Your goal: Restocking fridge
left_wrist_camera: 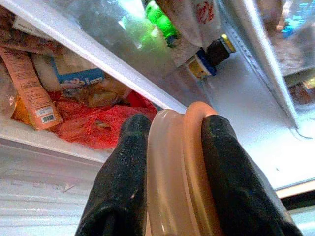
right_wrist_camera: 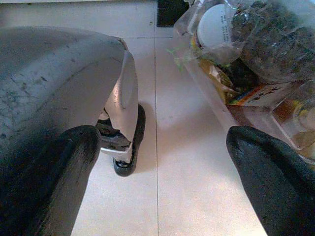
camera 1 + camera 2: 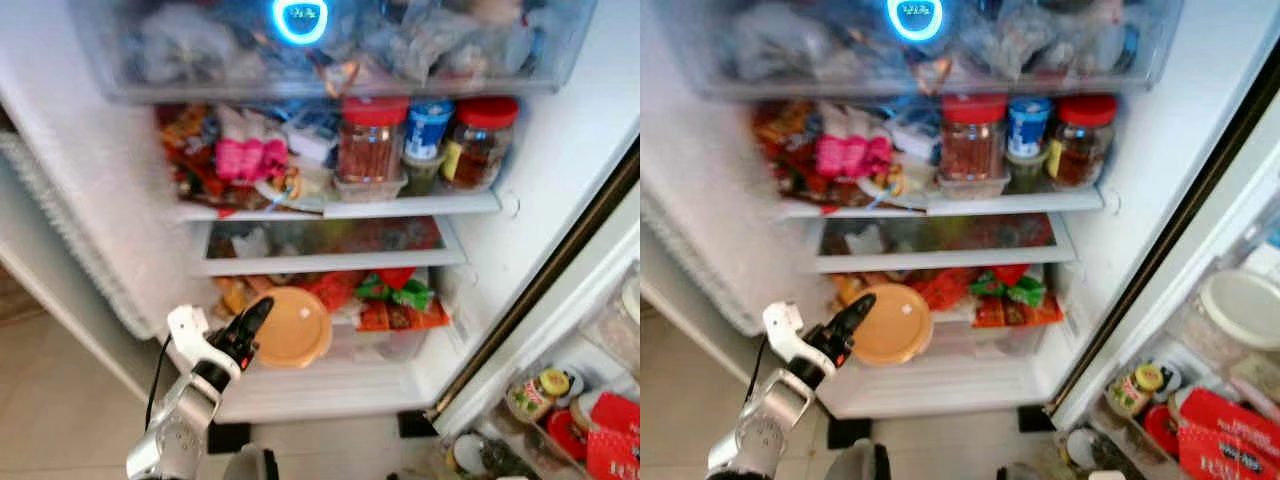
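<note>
The left gripper (image 3: 252, 322) was clamped on the rim of the orange lidded container (image 3: 293, 327), fingers (image 1: 123, 187) pinching lid and base together, likely so the lid stayed seated during insertion. The container was held on edge at the mouth of the fridge's bottom drawer (image 3: 340, 345), just in front of the red bags (image 1: 101, 125). Its flat face pointed outward towards the camera; its disc plane stood near-vertical, thin axis into the fridge. The right gripper (image 2: 157, 172) hung idle over the floor, spread wide, empty.
</note>
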